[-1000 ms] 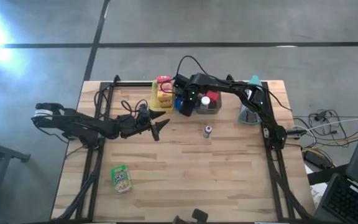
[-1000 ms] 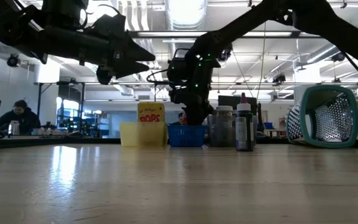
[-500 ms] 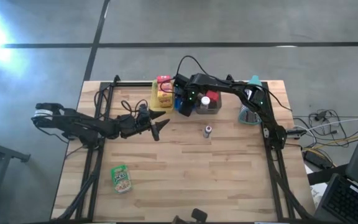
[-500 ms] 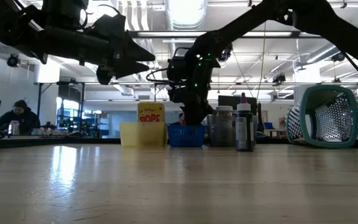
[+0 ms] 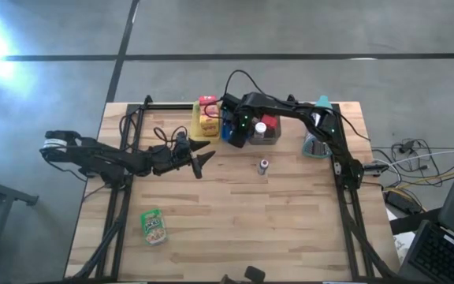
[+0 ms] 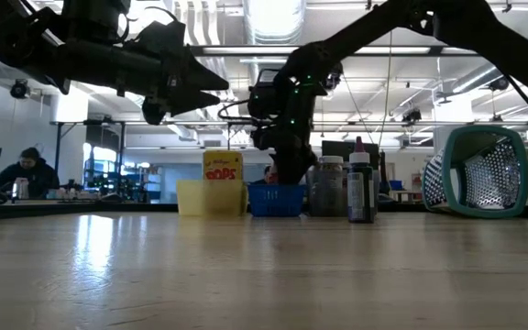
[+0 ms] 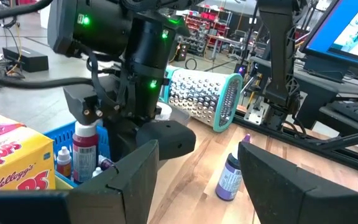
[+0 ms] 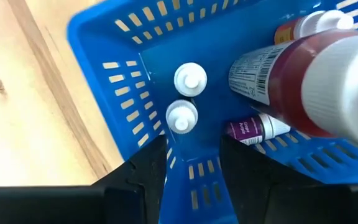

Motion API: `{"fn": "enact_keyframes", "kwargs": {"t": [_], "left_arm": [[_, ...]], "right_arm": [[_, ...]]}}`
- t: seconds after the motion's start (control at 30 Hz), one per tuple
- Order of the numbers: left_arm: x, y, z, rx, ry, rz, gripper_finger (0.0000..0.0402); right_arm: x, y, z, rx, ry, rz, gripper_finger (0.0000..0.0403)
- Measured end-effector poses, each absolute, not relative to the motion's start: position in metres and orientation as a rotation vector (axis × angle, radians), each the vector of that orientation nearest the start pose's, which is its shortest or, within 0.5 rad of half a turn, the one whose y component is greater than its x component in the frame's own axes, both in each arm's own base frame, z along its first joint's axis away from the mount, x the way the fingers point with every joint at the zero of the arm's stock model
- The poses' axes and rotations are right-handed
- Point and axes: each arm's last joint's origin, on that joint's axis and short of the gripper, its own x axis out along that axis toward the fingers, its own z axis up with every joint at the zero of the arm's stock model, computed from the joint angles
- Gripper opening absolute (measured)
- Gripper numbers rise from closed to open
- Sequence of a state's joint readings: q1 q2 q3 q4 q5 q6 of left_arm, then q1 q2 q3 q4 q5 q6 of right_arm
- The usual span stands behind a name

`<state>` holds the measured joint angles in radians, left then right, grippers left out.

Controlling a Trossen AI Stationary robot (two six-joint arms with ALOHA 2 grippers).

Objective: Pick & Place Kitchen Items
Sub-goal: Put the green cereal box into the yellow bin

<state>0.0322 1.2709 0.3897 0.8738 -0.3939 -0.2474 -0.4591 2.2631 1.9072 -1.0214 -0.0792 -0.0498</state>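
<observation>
Red bottle cut off, blurred

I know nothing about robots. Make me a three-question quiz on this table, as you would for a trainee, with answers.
1. True or false: the right gripper hangs over the blue tray.
2. What lies alone near the table's front left?
A. a green pouch
B. a red jar
C. a brown cup
3. Fill in: a small purple-labelled bottle stands on the bare wood, in front of the ____ tray.

Key: 1 true; 2 A; 3 grey.
</observation>
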Motion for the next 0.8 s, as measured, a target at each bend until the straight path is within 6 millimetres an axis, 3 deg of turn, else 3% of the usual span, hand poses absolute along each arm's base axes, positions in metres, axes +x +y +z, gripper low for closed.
{"fn": "enact_keyframes", "kwargs": {"t": [0.23,0.5,0.8], "left_arm": [[0.238,0.019,0.204,-0.253,-0.048,0.425,0.0227],[0.238,0.019,0.204,-0.255,-0.049,0.424,0.0227],[0.238,0.019,0.204,-0.257,-0.049,0.424,0.0227]], "right_arm": [[0.409,-0.199,0.201,0.303,1.295,-0.282,0.0117],[0.397,-0.191,0.244,0.295,1.219,-0.3,0.0091],[0.378,-0.153,0.299,0.253,1.173,-0.258,0.0046]]}}
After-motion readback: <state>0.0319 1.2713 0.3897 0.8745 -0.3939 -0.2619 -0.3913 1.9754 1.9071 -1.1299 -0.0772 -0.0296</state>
